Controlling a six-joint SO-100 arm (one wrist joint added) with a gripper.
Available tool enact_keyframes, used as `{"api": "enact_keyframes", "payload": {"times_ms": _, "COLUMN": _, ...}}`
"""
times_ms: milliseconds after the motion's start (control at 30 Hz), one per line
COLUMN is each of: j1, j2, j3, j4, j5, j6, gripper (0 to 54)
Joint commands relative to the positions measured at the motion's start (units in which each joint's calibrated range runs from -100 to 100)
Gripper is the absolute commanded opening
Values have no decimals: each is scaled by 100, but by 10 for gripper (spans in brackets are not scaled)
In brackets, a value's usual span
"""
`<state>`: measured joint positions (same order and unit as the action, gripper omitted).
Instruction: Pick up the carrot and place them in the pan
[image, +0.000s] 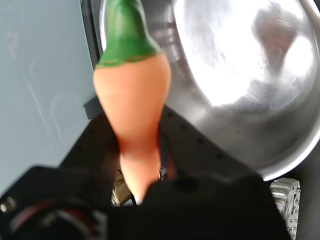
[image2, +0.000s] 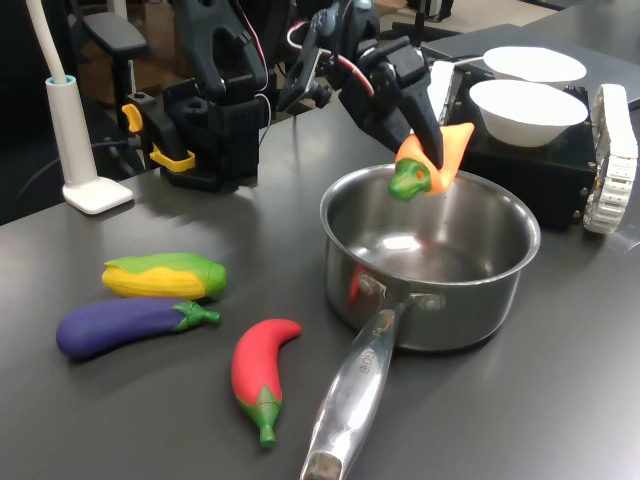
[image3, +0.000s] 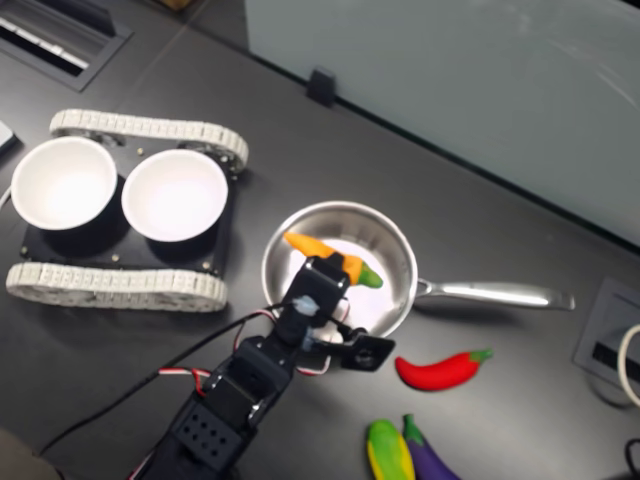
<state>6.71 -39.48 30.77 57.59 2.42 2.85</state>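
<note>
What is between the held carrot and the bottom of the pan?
Nothing but air. In the first exterior view the carrot, held by the gripper, hangs over the pan; its bare, shiny bottom shows below.

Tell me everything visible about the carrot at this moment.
The carrot is a small, smooth, plastic-looking toy: an orange tapered body with a green stem end. The gripper is shut on its orange body and holds it in the air, tilted with the green end lowest, over the far rim of the pan. In the second exterior view it lies across the pan's opening. Nothing but the gripper touches it.
</note>
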Motion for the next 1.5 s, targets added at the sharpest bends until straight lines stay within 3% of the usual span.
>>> {"api": "enact_keyframes", "payload": {"times_ms": 0, "j1": -17, "j2": -274, "j3": -92, "j4": -415, "j5": 15, "j6": 85, "gripper": 9}}
{"api": "enact_keyframes", "payload": {"times_ms": 167, "j1": 6, "j2": -274, "j3": 35, "j4": -458, "j5": 59, "j6": 85, "gripper": 31}}
{"api": "enact_keyframes", "payload": {"times_ms": 400, "j1": 200, "j2": -257, "j3": -65, "j4": -313, "j5": 10, "j6": 77, "gripper": 198}}
{"api": "enact_keyframes", "payload": {"times_ms": 567, "j1": 143, "j2": -156, "j3": -483, "j4": 131, "j5": -34, "j6": 77, "gripper": 256}}
{"api": "enact_keyframes", "payload": {"times_ms": 1000, "j1": 109, "j2": 333, "j3": -1382, "j4": 659, "j5": 98, "j6": 77, "gripper": 286}}
{"api": "enact_keyframes", "payload": {"times_ms": 1200, "j1": 143, "j2": 443, "j3": -1664, "j4": 898, "j5": -5, "j6": 77, "gripper": 360}}
{"api": "enact_keyframes", "payload": {"times_ms": 1467, "j1": 166, "j2": 451, "j3": -2082, "j4": 1239, "j5": 34, "j6": 77, "gripper": 385}}
